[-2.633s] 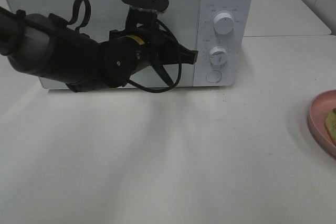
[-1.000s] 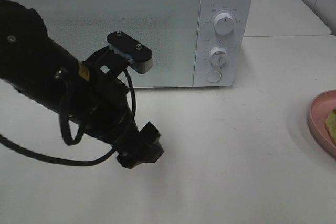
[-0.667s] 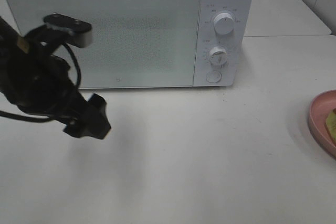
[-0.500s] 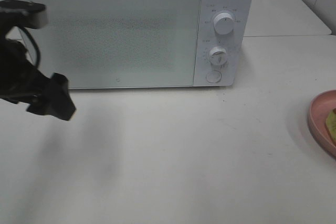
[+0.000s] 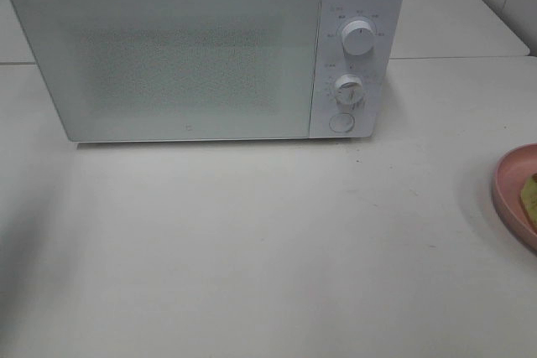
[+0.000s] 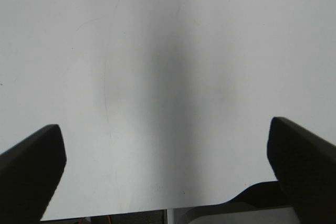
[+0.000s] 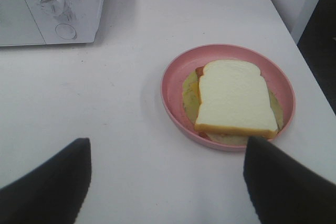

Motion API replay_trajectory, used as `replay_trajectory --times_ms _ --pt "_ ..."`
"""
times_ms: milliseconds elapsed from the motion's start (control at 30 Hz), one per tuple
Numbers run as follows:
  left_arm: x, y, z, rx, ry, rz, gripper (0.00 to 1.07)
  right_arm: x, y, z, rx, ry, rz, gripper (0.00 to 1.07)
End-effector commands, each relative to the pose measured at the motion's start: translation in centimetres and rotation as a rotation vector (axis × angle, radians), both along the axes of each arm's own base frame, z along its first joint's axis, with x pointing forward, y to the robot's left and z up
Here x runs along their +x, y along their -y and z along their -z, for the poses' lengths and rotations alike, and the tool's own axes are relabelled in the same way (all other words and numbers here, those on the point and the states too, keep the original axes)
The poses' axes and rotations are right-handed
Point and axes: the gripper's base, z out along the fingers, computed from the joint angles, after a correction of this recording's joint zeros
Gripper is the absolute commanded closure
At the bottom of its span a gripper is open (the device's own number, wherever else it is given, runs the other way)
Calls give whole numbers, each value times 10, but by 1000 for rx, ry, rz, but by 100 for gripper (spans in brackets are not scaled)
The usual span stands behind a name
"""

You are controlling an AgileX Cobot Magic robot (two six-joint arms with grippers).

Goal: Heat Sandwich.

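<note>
Standing shut at the back of the white table (image 5: 252,241), the microwave (image 5: 210,48) fills the high view, with the pink plate (image 5: 513,194) cut off at the right edge and a sliver of the sandwich (image 5: 530,194) on it; neither arm appears. From the left wrist, the left gripper (image 6: 168,166) hangs over bare tabletop, fingers spread wide and empty. From the right wrist, the right gripper (image 7: 167,182) is likewise spread wide, holding nothing, above the table just short of the plate (image 7: 173,85), where the sandwich (image 7: 233,100) lies flat.
</note>
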Motion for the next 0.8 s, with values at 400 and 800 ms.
replay_trajectory --times_ms 400,800 --pt "-79 1 -6 44 116 -20 5 -4 0 0 -6 30 0 31" --pt "-141 5 12 78 287 -21 5 -4 0 0 -6 30 0 31"
